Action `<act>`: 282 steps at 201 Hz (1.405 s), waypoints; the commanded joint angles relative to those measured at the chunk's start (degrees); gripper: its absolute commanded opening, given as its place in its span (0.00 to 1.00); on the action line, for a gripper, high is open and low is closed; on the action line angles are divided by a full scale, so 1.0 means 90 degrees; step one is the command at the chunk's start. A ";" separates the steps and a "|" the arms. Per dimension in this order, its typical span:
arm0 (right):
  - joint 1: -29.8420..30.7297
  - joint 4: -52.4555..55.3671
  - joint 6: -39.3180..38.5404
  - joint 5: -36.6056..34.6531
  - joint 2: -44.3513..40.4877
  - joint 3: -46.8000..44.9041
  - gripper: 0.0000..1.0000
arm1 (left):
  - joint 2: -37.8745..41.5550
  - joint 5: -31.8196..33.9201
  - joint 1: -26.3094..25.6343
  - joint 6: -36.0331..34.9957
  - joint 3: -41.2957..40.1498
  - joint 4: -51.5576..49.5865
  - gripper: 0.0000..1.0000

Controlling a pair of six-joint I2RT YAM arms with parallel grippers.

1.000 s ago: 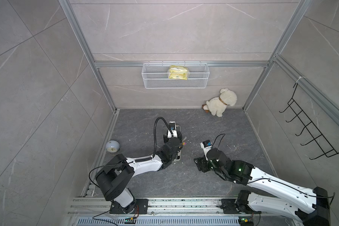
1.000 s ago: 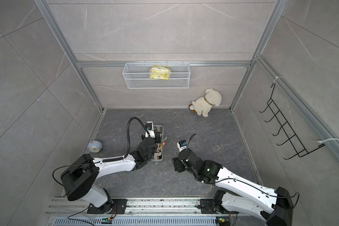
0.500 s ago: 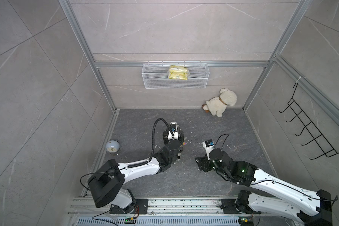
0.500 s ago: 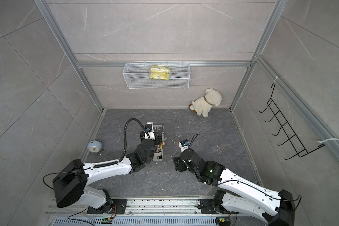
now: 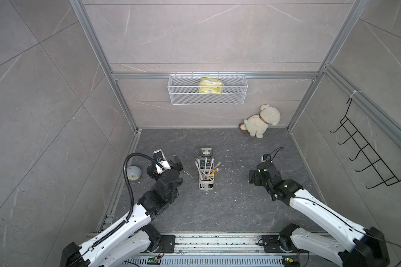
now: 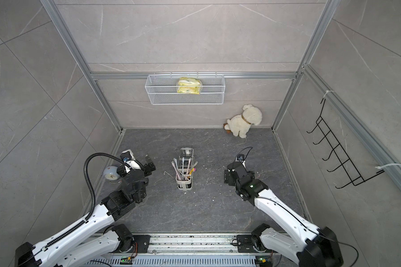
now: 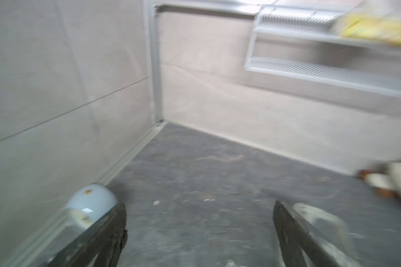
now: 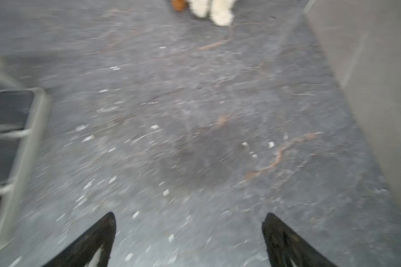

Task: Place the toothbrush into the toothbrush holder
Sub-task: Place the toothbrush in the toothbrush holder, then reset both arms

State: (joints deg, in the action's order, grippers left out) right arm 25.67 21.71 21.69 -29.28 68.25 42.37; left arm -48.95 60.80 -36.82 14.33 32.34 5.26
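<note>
toothbrush holder (image 5: 206,186) long axis toward back wall (image 5: 190,116); toothbrushes (image 5: 202,172) upright, fanned; left fingers (image 7: 97,238), right fingers (image 8: 95,238) apart.

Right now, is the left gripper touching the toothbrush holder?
Apart. In a top view, a strip of bare grey floor shows between the open left gripper and the toothbrush holder.

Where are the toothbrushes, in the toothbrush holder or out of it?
In it. In both top views the toothbrushes stand bunched in the near end compartment of the toothbrush holder, leaning outward above its rim.
</note>
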 commanded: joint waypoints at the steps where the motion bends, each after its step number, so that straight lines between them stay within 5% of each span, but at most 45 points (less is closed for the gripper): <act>1: -0.0389 -0.0786 -0.0591 -0.0907 0.1086 0.0222 1.00 | -0.0415 -0.0557 0.1051 -0.1024 -0.0571 0.0508 0.99; 28: -0.0595 -0.2707 -0.1403 -0.1182 0.2026 -0.0127 1.00 | -0.2243 -0.1914 0.2370 -0.1083 -0.1856 0.4036 1.00; 37: -0.0773 -0.2990 -0.1529 -0.0992 0.2251 -0.0217 1.00 | -0.2950 -0.2240 0.2498 -0.1868 -0.1983 0.5344 1.00; 50: -0.0859 -0.3412 -0.1399 -0.0803 0.2184 -0.0313 1.00 | -0.3589 -0.2614 0.2332 -0.2808 -0.1889 0.6240 1.00; 63: -0.1016 -0.5017 -0.1819 -0.0245 0.1874 -0.1018 1.00 | -0.4097 -0.2835 0.2666 -0.2534 -0.1818 0.6507 1.00; 76: -0.1222 -0.5277 -0.1908 -0.0155 0.1776 -0.1178 1.00 | -0.3965 -0.3234 0.2809 -0.2347 -0.2088 0.6618 1.00; 90: -0.1397 -0.5546 -0.1906 0.0014 0.1579 -0.1438 1.00 | -0.3793 -0.4994 0.3526 -0.1952 -0.2371 0.6535 1.00; 103: -0.1410 -0.6100 -0.1963 0.0076 0.1319 -0.1840 1.00 | -0.4555 -0.6141 0.4045 -0.1927 -0.2443 0.7770 1.00; 121: -0.1407 -0.6811 -0.2053 0.0218 0.0969 -0.2366 1.00 | -0.3920 -0.6873 0.4081 -0.2122 -0.1894 0.5657 1.00; 158: -0.1410 -0.7724 -0.2319 0.0417 0.0744 -0.2905 1.00 | -0.4067 -0.6728 0.4257 -0.1903 -0.1704 0.5538 1.00; 178: -0.1482 -0.9350 -0.2705 0.0854 0.1958 -0.2954 1.00 | -0.4066 -0.6559 0.4257 -0.1810 -0.1558 0.5255 1.00; 195: -0.1583 -0.8695 -0.2546 0.1065 0.2026 -0.2856 1.00 | -0.4068 -0.6660 0.4358 -0.1696 -0.1311 0.4767 1.00; 207: -0.1454 -1.0453 -0.2816 0.0974 0.2538 -0.3237 1.00 | -0.4063 -0.6633 0.4359 -0.1689 -0.1326 0.4804 1.00; 282: -0.1595 -0.9113 -0.2552 0.1069 0.2313 -0.2748 1.00 | -0.4081 -0.6667 0.4374 -0.1686 -0.1301 0.4766 1.00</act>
State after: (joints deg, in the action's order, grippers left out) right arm 12.29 -63.02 -1.74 -21.12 89.38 15.00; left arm -86.48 1.41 2.26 -1.43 19.35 47.55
